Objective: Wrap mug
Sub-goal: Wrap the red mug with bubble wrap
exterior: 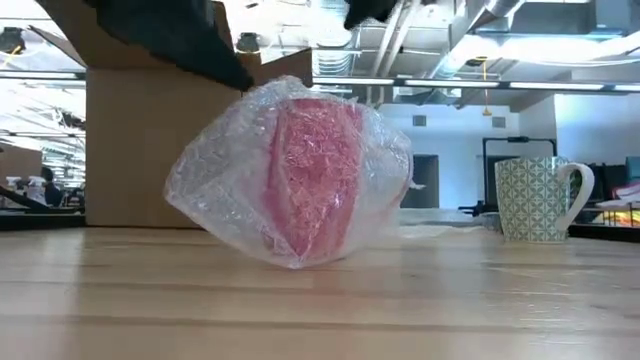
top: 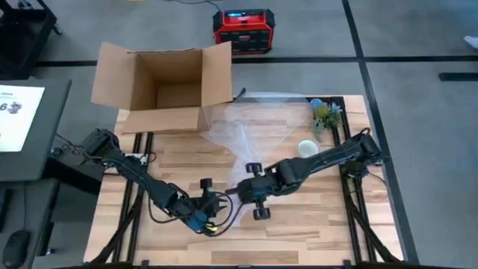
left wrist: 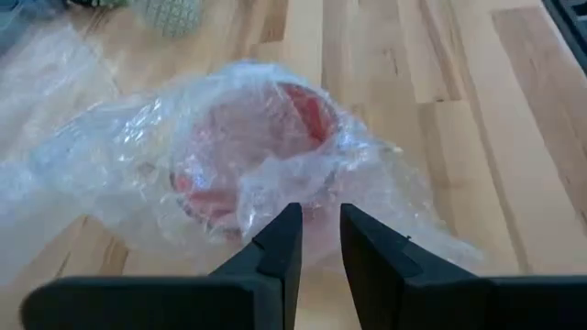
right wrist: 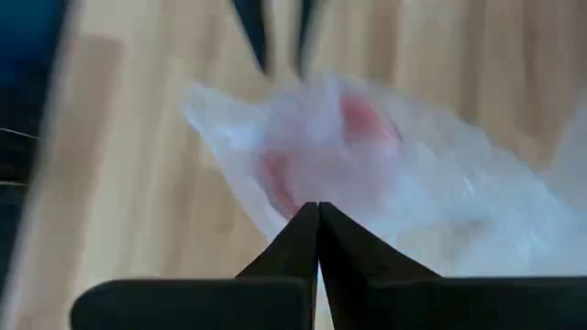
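Your low view is showing the red mug [exterior: 315, 170] sitting inside bubble wrap [exterior: 215, 185] — the high view isn't. Beside the mug, your left gripper [left wrist: 319, 240] is sitting a little open — your right gripper [right wrist: 318, 229] is pinched closed.

I see a pink mug [exterior: 312, 170] wrapped in clear, crinkly, shiny bubble wrap [exterior: 225, 195]. It sits on a smooth light wooden table [exterior: 320, 300]. Behind the mug stands a matt brown cardboard box [top: 168, 86]. Near it is a glossy white mug with a green pattern [exterior: 535, 198].
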Controlling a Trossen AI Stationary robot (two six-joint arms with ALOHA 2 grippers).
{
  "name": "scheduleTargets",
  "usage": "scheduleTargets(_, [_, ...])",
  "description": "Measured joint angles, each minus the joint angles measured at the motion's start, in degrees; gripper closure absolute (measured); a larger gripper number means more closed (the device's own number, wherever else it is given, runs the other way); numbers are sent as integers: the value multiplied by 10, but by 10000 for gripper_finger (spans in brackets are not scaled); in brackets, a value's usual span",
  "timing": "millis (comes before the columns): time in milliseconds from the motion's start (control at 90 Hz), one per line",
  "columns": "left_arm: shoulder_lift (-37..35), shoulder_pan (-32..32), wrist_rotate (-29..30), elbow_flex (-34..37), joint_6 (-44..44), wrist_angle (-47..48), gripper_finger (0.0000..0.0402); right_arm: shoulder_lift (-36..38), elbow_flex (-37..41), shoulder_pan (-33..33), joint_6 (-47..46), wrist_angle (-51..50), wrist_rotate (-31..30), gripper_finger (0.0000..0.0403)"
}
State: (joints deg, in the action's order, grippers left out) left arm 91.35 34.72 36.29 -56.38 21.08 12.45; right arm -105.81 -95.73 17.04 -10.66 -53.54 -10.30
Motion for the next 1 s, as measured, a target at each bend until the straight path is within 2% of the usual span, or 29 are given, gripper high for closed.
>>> scheduleTargets(89, [0, 0, 0, 3, 0, -4, 345, 40, 92, -28, -51, 10, -42, 403])
scheduleTargets(156, [0, 0, 0, 3, -1, -4, 345, 75, 173, -56, -84, 54, -57, 403])
scheduleTargets(278, [0, -5, 0, 3, -13, -10, 345, 131, 305, -116, -123, 202, -48, 403])
scheduleTargets(411, [0, -17, -2, 3, -18, -19, 345, 148, 393, -174, -144, 337, -20, 403])
scheduleTargets(611, [4, -37, -19, 3, -23, -32, 345, 104, 438, -210, -145, 477, 63, 403])
scheduleTargets(789, [12, -49, -20, 3, -3, -34, 345, 72, 437, -198, -144, 576, 139, 403])
scheduleTargets(1000, [24, -54, -25, 2, -1, -47, 345, 101, 432, -170, -132, 598, 150, 403])
